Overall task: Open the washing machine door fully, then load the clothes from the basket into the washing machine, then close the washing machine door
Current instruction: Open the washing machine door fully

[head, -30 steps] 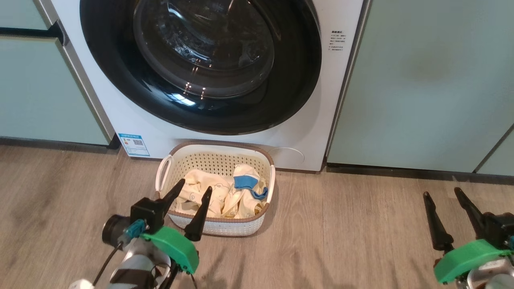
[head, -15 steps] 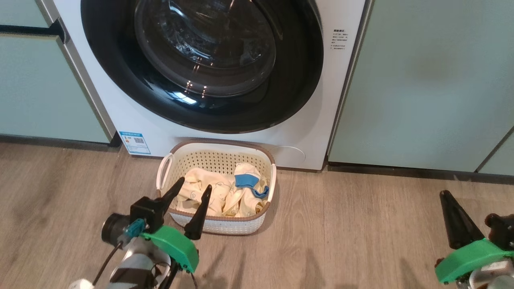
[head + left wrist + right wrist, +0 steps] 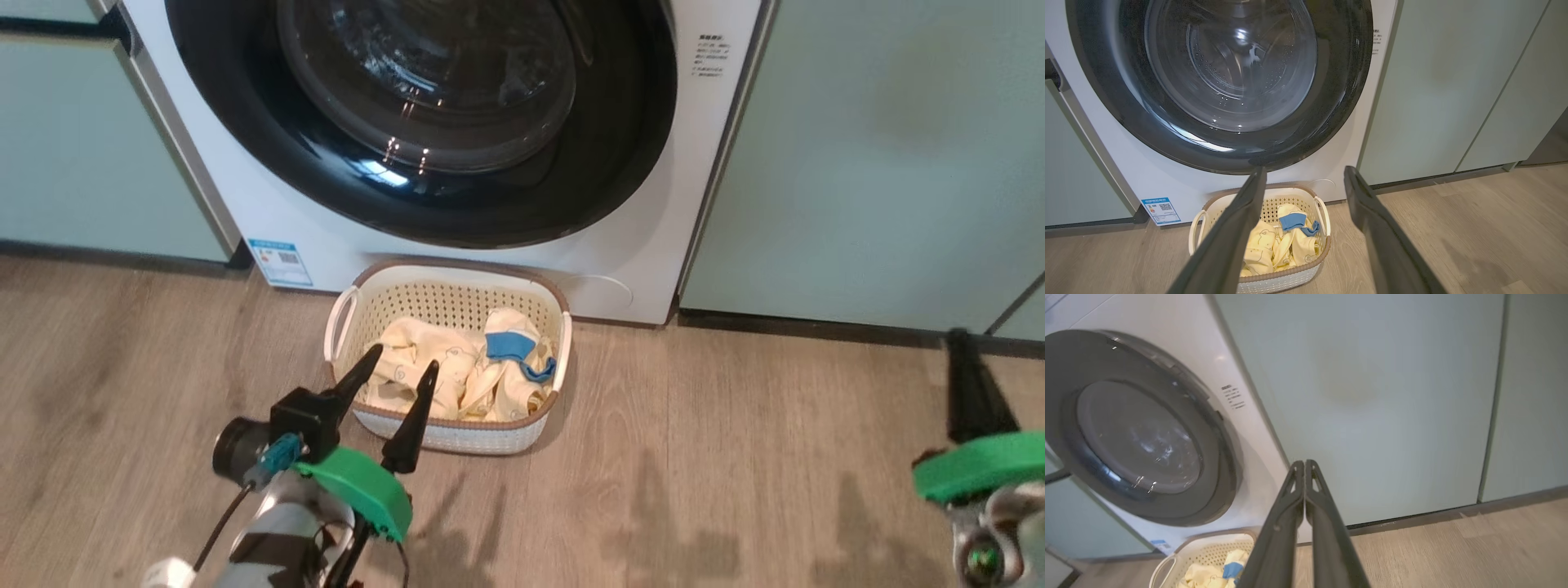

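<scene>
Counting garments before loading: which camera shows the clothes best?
The head view: it looks down on nearly the whole bundle of clothes, the left pincer crossing one edge. In the left wrist view a finger covers its left part; the right wrist view cuts it off at the bottom edge.

washing machine door (image 3: 424, 204) seemingly shut, blocking drum (image 3: 1229, 69), basket (image 3: 445, 304) open on top

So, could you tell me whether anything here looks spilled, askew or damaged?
Nothing much. The basket sits upright before the washing machine, the clothes all inside it, the washing machine door shut. Only a faint darker patch on the cabinet door beside it: stain or reflection, I cannot tell.
</scene>
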Controlling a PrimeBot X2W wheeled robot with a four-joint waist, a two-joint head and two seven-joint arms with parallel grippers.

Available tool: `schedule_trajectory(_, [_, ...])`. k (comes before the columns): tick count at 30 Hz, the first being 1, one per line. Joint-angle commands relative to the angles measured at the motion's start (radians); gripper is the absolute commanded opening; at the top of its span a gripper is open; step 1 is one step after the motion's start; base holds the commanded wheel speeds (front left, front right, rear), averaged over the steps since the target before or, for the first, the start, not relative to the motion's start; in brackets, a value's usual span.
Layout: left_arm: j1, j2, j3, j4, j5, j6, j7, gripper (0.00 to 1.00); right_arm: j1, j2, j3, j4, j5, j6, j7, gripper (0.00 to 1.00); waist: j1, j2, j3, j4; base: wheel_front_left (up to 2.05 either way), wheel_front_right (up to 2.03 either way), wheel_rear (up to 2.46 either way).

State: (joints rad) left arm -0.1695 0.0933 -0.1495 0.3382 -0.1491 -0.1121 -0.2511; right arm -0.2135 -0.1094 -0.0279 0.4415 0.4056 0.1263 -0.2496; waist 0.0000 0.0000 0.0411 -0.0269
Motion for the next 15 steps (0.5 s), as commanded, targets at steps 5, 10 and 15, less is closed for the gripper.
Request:
schedule_trajectory(5, [-0.079, 0.004, 0.019, -0.048, 0.016, -0.004, -0.011, 1.00, -0.123, -0.020, 0.038, -0.004, 0.263, 0.004, 0.007, 0.00, 0.0000, 0.0000, 0.048, 0.024, 0.00, 0.00, 0.00])
schedule_trajectory(10, [-0.117, -0.003, 0.004, -0.063, 0.020, -0.007, -0.011, 1.00, -0.219, -0.039, 0.016, 0.006, 0.581, 0.004, 0.092, 0.00, 0.0000, 0.0000, 0.101, 0.046, 0.00, 0.00, 0.00])
schedule_trajectory(15, [-0.150, -0.013, -0.007, -0.084, 0.019, -0.009, -0.011, 1.00, -0.330, -0.051, -0.029, 0.048, 0.835, 0.004, 0.215, 0.00, 0.0000, 0.0000, 0.153, 0.068, 0.00, 0.00, 0.00])
